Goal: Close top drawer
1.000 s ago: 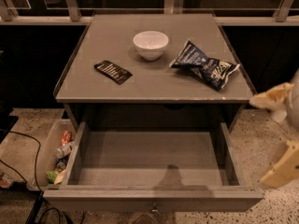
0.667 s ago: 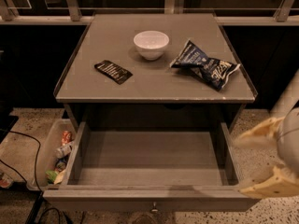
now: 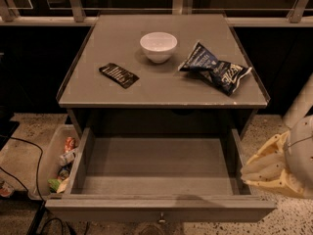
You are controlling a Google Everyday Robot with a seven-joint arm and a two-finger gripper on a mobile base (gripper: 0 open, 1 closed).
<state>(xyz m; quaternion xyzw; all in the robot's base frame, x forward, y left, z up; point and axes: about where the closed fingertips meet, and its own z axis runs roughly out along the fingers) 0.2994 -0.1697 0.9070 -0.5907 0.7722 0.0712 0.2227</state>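
Note:
The top drawer (image 3: 161, 208) of the grey cabinet is pulled far out toward me. It is wide, shallow and empty inside, and its small round metal knob (image 3: 160, 219) shows at the bottom edge. My gripper (image 3: 244, 174), with pale yellow fingers, hangs at the right, just outside the drawer's right side wall near its front corner. It points left toward the drawer and holds nothing that I can see.
On the cabinet top (image 3: 98, 89) stand a white bowl (image 3: 158, 46), a dark blue chip bag (image 3: 215, 68) and a flat black packet (image 3: 119, 75). A clear bin of snacks (image 3: 57, 163) sits on the floor left of the drawer, with a black cable (image 3: 29, 148) beside it.
My gripper has come down and moved left toward the drawer's right front corner. The drawer stays open as before.

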